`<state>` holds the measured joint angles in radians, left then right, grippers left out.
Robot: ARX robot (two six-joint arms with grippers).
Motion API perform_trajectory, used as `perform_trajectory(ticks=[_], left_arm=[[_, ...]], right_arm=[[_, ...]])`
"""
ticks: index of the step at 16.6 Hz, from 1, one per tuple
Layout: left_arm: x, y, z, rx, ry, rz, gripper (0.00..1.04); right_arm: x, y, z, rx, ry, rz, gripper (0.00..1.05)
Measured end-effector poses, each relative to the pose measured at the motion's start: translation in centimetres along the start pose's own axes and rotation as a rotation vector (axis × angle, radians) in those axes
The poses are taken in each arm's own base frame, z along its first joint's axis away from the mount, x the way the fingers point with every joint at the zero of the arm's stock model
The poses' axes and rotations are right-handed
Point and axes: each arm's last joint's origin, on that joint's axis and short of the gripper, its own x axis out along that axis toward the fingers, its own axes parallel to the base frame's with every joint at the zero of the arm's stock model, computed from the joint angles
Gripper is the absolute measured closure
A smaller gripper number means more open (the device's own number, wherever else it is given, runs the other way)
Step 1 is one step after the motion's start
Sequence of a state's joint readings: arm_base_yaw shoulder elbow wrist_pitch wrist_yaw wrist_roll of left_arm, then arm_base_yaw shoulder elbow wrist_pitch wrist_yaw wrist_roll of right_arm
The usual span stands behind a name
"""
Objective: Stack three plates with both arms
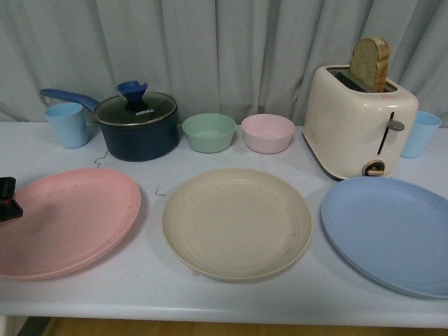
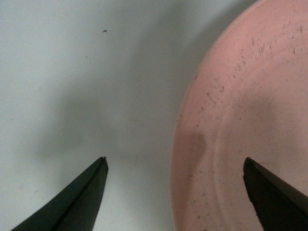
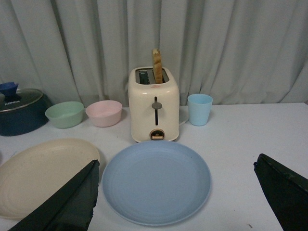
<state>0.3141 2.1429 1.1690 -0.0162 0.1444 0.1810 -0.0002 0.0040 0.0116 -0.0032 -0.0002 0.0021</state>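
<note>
Three plates lie side by side on the white table: the pink plate (image 1: pixel 64 221) at the left, the beige plate (image 1: pixel 236 222) in the middle, the blue plate (image 1: pixel 392 232) at the right. My left gripper (image 1: pixel 8 199) shows as a black part at the pink plate's left edge. In the left wrist view it (image 2: pixel 175 166) is open, its jaws straddling the pink plate's rim (image 2: pixel 240 125), one over the table, one over the plate. My right gripper (image 3: pixel 175 168) is open and empty, held back from and above the blue plate (image 3: pixel 156 182); the beige plate (image 3: pixel 41 173) lies beside it.
Along the back stand a light blue cup (image 1: pixel 67 124), a dark blue pot with lid (image 1: pixel 136 124), a mint-green bowl (image 1: pixel 208 132), a pale pink bowl (image 1: pixel 267 132), a cream toaster with bread (image 1: pixel 358 120) and another blue cup (image 1: pixel 422 133). The table's front edge (image 1: pixel 224 311) is near the plates.
</note>
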Motion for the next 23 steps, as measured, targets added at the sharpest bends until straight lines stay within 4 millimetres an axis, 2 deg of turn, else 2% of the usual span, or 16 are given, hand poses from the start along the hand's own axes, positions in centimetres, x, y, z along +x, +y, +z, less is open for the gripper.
perform_trajectory(ticks=[2, 4, 7, 9, 11, 15, 17, 19, 21, 23], left_arm=[[0.6, 0.3, 0.0, -0.027, 0.009, 0.004, 0.44], [0.9, 0.4, 0.0, -0.035, 0.015, 0.002, 0.58], [0.9, 0.6, -0.2, -0.063, 0.019, -0.016, 0.89], [0.4, 0.8, 0.2, -0.099, -0.002, -0.060, 1.02], [-0.9, 0.7, 0.6, -0.125, -0.021, -0.069, 1.02], [-5.8, -0.9, 2.6, -0.099, -0.110, -0.083, 1.02], [-8.8, -2.4, 4.2, -0.081, -0.194, -0.106, 1.02], [-10.5, -4.7, 5.0, -0.081, -0.235, -0.127, 1.02], [-10.5, -8.4, 4.7, -0.091, -0.221, -0.143, 1.02], [-10.3, -10.1, 4.4, -0.095, -0.208, -0.149, 1.02]], right_arm=[[0.0, 0.0, 0.0, 0.000, 0.000, 0.000, 0.06], [0.0, 0.0, 0.0, 0.000, 0.000, 0.000, 0.06], [0.0, 0.0, 0.0, 0.000, 0.000, 0.000, 0.06], [0.0, 0.0, 0.0, 0.000, 0.000, 0.000, 0.06], [0.0, 0.0, 0.0, 0.000, 0.000, 0.000, 0.06], [0.0, 0.0, 0.0, 0.000, 0.000, 0.000, 0.06], [0.0, 0.0, 0.0, 0.000, 0.000, 0.000, 0.06], [0.0, 0.0, 0.0, 0.000, 0.000, 0.000, 0.06], [0.0, 0.0, 0.0, 0.000, 0.000, 0.000, 0.06], [0.0, 0.0, 0.0, 0.000, 0.000, 0.000, 0.06]])
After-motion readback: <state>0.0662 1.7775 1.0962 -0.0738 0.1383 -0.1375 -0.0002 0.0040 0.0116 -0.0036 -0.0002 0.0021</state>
